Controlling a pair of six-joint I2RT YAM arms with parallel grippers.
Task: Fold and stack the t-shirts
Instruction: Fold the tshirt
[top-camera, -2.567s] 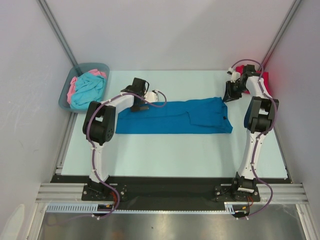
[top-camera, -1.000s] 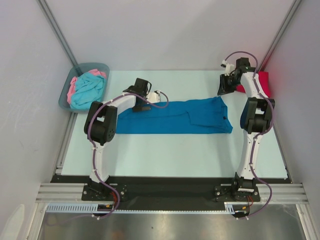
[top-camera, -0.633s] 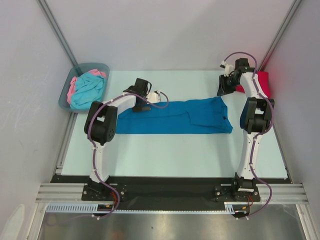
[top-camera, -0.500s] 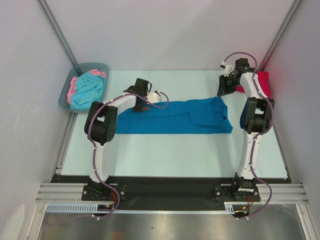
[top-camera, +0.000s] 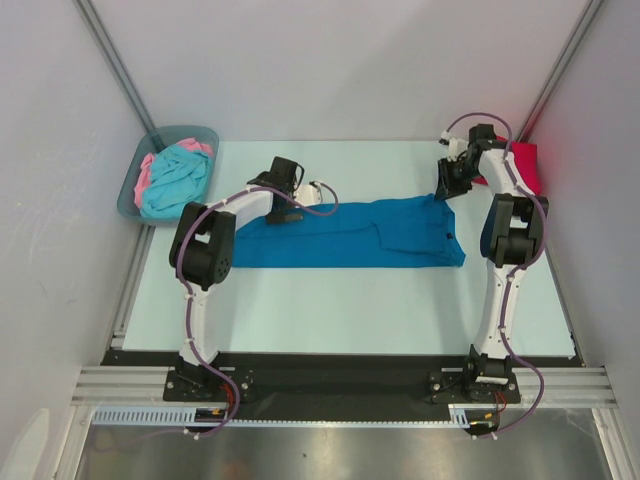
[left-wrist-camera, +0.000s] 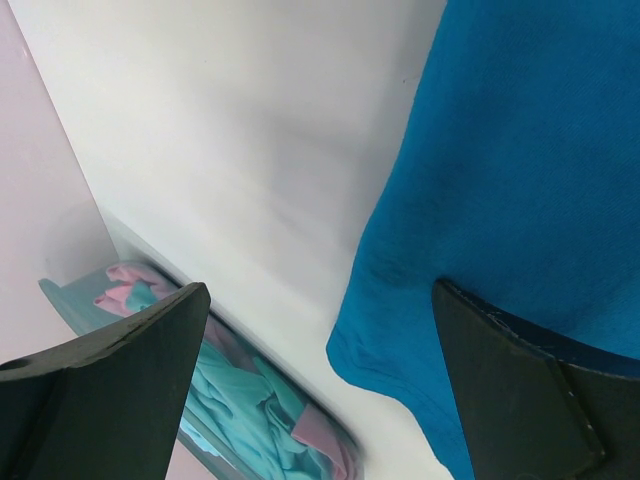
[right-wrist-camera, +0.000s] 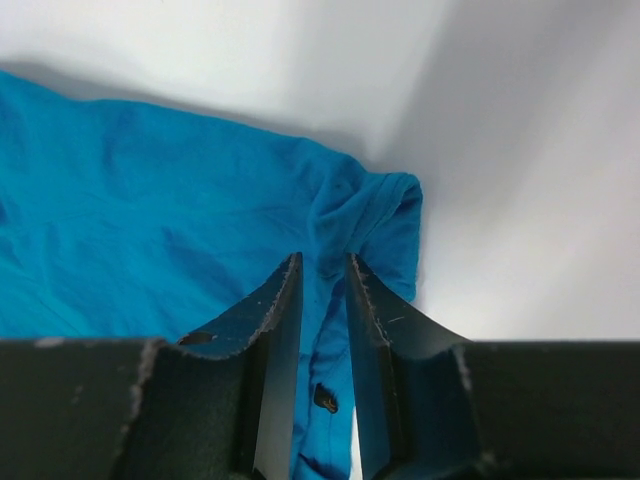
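Lowered right end effector (right-wrist-camera: 322, 275) pinches blue shirt (top-camera: 350, 232) corner; left end effector (left-wrist-camera: 320, 340) wide.

blue t-shirt (top-camera: 350, 232) folded flat, red t-shirt (top-camera: 527, 165) far right

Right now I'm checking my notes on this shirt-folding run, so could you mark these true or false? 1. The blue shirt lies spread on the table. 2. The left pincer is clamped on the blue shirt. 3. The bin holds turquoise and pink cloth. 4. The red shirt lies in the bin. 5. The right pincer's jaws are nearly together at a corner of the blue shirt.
1. True: the blue shirt lies flat on the table.
2. False: the left pincer is wide open over the shirt's edge.
3. True: the bin holds both.
4. False: the red shirt lies at the table's far right corner.
5. True: the right pincer is narrow there.
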